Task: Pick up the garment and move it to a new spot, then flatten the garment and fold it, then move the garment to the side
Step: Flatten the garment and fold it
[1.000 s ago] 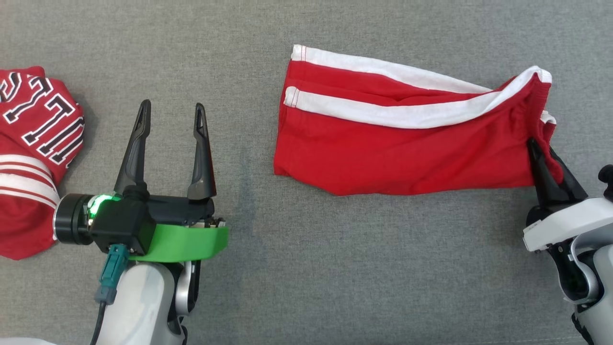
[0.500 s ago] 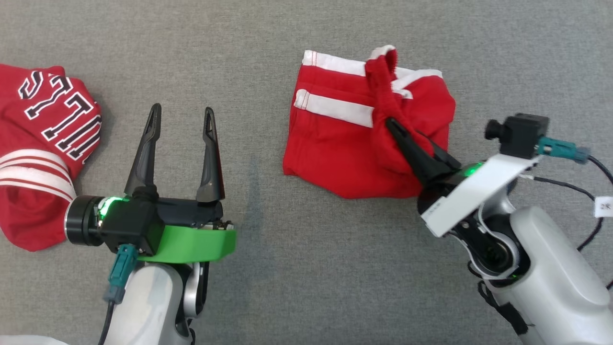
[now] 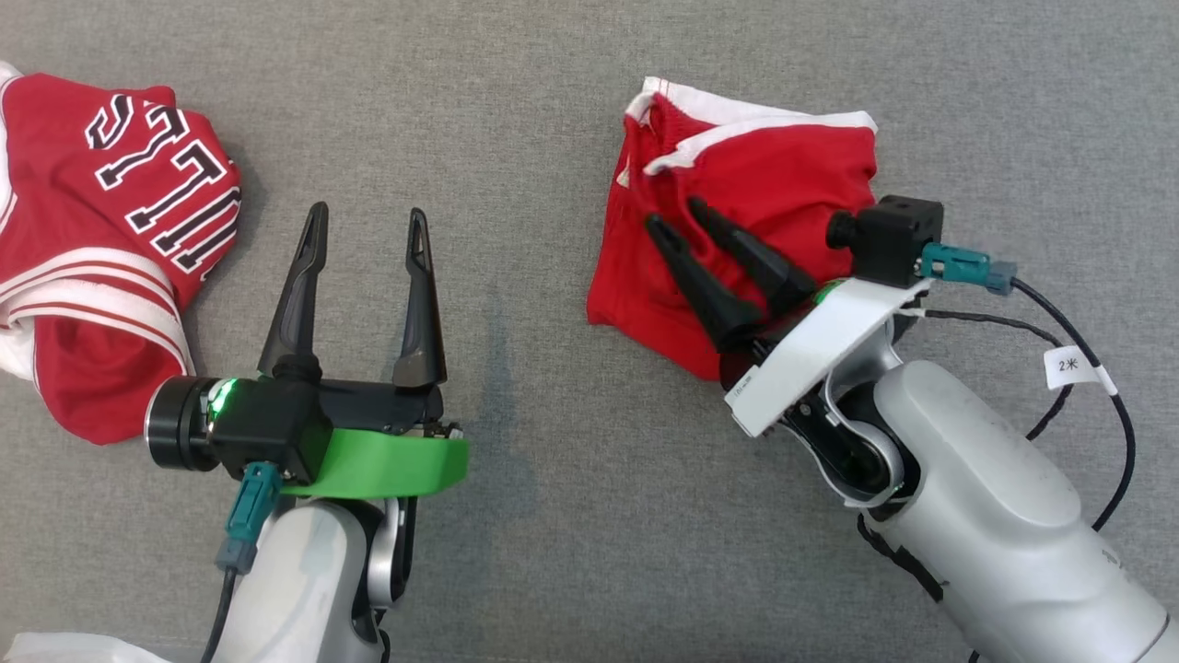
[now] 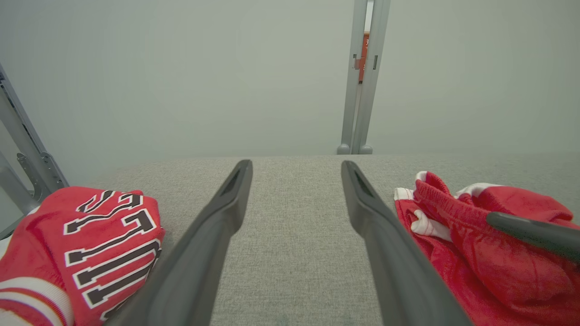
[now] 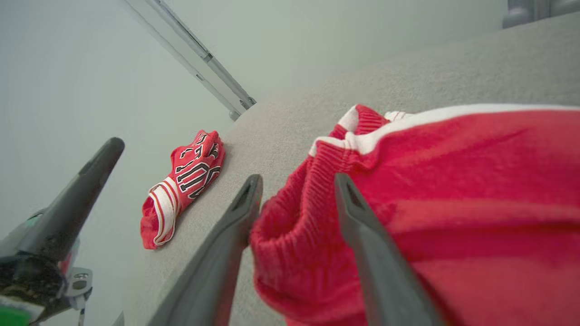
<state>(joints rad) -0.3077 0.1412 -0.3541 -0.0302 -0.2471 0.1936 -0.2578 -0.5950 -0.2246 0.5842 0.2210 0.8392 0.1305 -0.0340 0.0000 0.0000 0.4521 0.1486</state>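
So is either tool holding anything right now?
Nothing. Left tool open, empty; right tool open, ribbed waistband of red white-striped shorts loose between its fingers.

A red jersey (image 3: 110, 239) lies crumpled on the left part of the grey fabric worktop (image 3: 553, 571), close to its edge. It has black letters outlined in white, and white bands with thin red stripes. Behind the worktop there is a plain pale wall (image 4: 181, 68). A grey upright metal post (image 4: 362, 77) stands at the far edge of the worktop. A slanted grey metal bar (image 4: 20, 145) is seen just beyond the jersey.
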